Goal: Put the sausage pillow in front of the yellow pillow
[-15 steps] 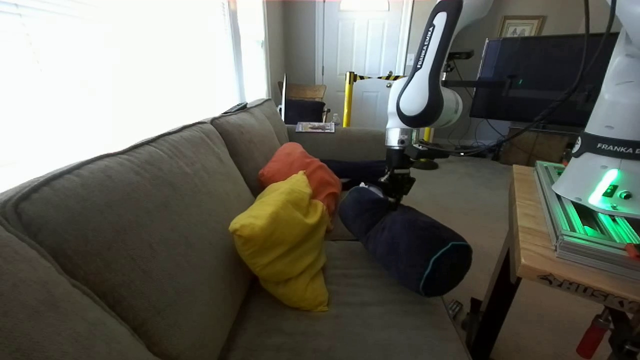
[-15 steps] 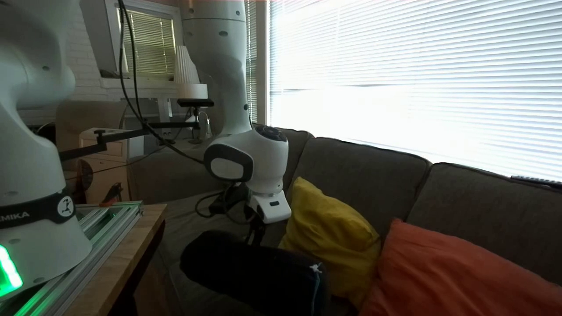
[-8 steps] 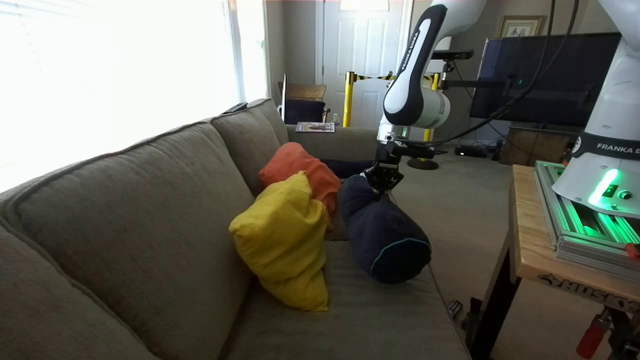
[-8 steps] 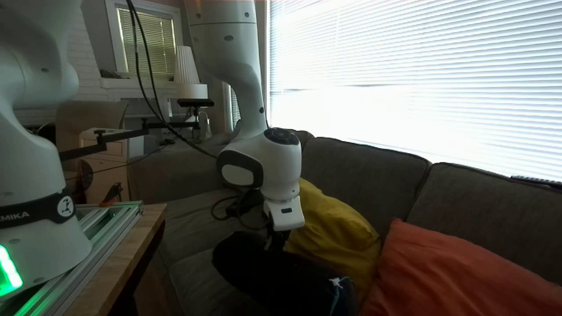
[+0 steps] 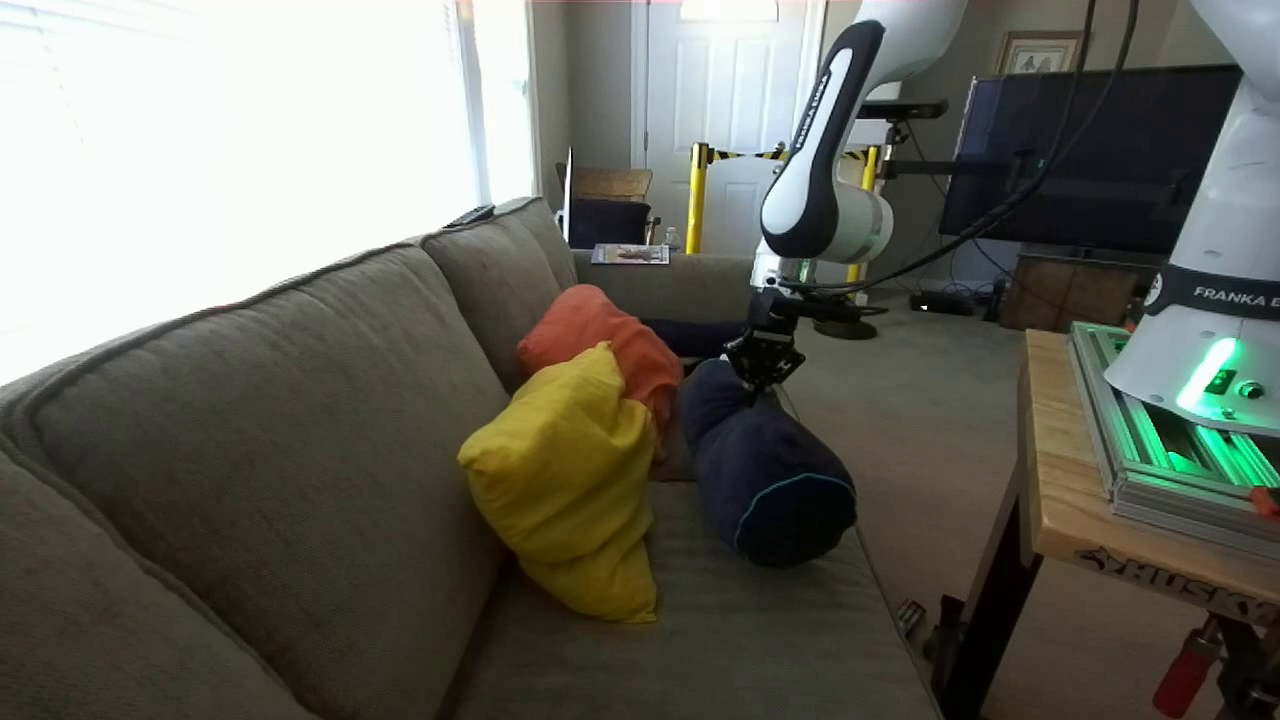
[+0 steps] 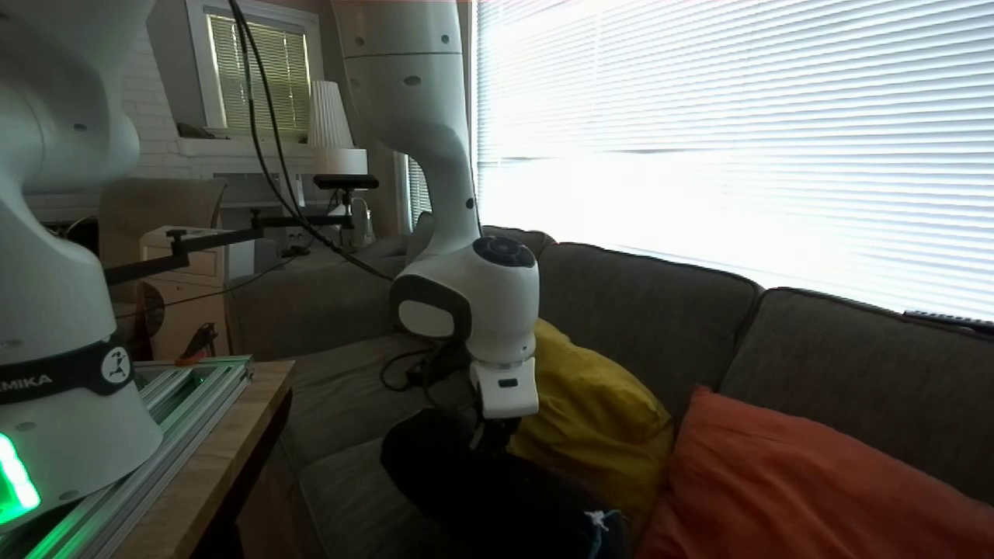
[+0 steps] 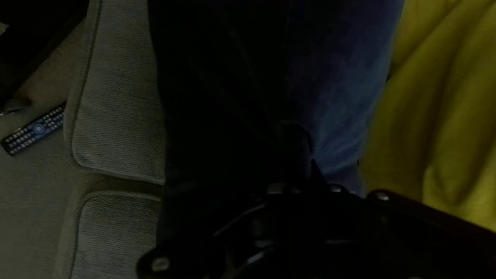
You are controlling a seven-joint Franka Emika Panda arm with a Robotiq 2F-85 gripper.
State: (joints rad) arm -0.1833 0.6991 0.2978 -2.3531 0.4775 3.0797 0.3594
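Ok so the gripper [image 5: 755,393] has a pinch of the sausage pillow [image 5: 770,455] — it reaches down from above and the navy fabric dents in around it. Pretty dark in the wrist view, but you can make out folds running away from the grip.

As for where the sausage pillow is: out in front of the yellow pillow [image 5: 565,485], over the front part of the sofa seat [image 5: 700,650], running more or less along the sofa. Honestly can't tell if its weight is down on the seat. In an exterior view a strip of seat shows between the two, and a round end with teal trim [image 5: 800,477] faces the camera. The wrist view has them just beside each other.

The yellow pillow slumps against the backrest [image 5: 280,440], with the orange-red cushion [image 5: 605,335] right next to it in both exterior views. Off to the side there's a wooden tabletop [image 5: 1065,440] under the arm's base [image 5: 1225,330] — plus a remote [image 7: 35,128] on the floor [image 7: 31,201].
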